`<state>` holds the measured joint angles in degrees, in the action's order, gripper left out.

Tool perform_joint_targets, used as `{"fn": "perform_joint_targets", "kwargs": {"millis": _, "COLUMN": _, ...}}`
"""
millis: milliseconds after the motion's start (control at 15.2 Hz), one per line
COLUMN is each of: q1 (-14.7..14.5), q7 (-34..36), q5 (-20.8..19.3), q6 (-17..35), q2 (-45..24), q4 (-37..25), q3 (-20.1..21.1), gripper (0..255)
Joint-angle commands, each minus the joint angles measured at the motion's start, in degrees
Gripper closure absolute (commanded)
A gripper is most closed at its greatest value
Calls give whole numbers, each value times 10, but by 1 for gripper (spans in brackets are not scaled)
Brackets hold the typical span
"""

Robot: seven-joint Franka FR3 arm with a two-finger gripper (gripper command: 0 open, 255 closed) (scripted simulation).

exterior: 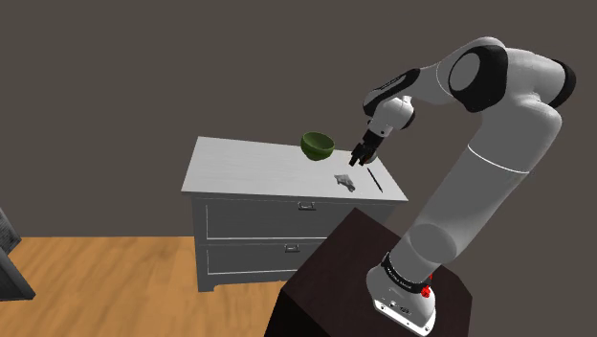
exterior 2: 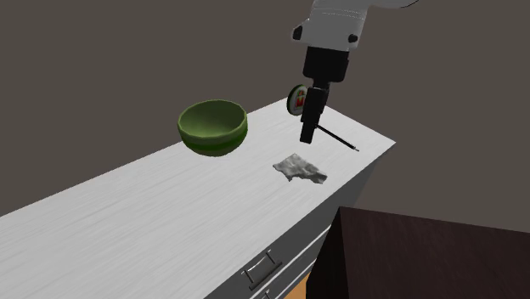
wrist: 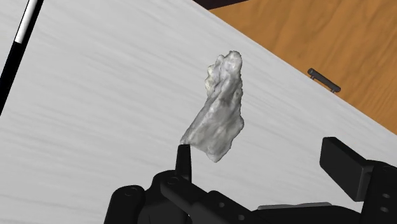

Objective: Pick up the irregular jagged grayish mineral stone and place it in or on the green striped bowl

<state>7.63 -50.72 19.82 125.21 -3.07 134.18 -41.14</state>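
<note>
A jagged pale grey stone (exterior: 344, 181) (exterior 2: 300, 168) (wrist: 219, 111) lies on the white dresser top (exterior: 249, 168), near its front edge. The green bowl (exterior: 317, 146) (exterior 2: 212, 127) stands upright and empty farther back on the same top. My black gripper (exterior: 361, 161) (exterior 2: 308, 138) (wrist: 264, 162) hangs a little above the dresser, just beyond the stone and apart from it. Its fingers stand open with nothing between them. In the wrist view the stone lies just ahead of one fingertip (wrist: 183, 156), not between the two.
A thin black stick (exterior: 375, 179) (exterior 2: 340, 138) (wrist: 19, 51) lies on the dresser's end near the gripper. A small round disc (exterior 2: 297, 99) shows behind the hand. The dark stand (exterior: 373, 278) sits against the dresser's front corner. Wooden floor (exterior: 96, 287) lies below.
</note>
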Motion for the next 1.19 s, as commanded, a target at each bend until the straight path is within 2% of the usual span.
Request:
{"fn": "perform_joint_targets", "kwargs": {"millis": 0, "q1": 0, "q7": -13, "q5": 17, "q6": 11, "q2": -16, "q4": 2, "q3": 2, "gripper": 0}}
{"fn": "perform_joint_targets", "kwargs": {"millis": 264, "q1": 0, "q7": -30, "q5": 42, "q6": 33, "q2": -36, "q4": 12, "q3": 10, "gripper": 0}}
{"fn": "perform_joint_targets", "kwargs": {"millis": 726, "q1": 0, "q7": -30, "q5": 42, "q6": 33, "q2": -36, "q4": 12, "q3": 10, "gripper": 0}}
{"fn": "perform_joint_targets", "kwargs": {"millis": 792, "q1": 0, "q7": -30, "q5": 42, "q6": 33, "q2": -36, "q4": 12, "q3": 10, "gripper": 255}}
{"fn": "perform_joint_targets", "kwargs": {"millis": 1122, "q1": 0, "q7": -30, "q5": 42, "q6": 33, "q2": -36, "q4": 12, "q3": 10, "gripper": 255}}
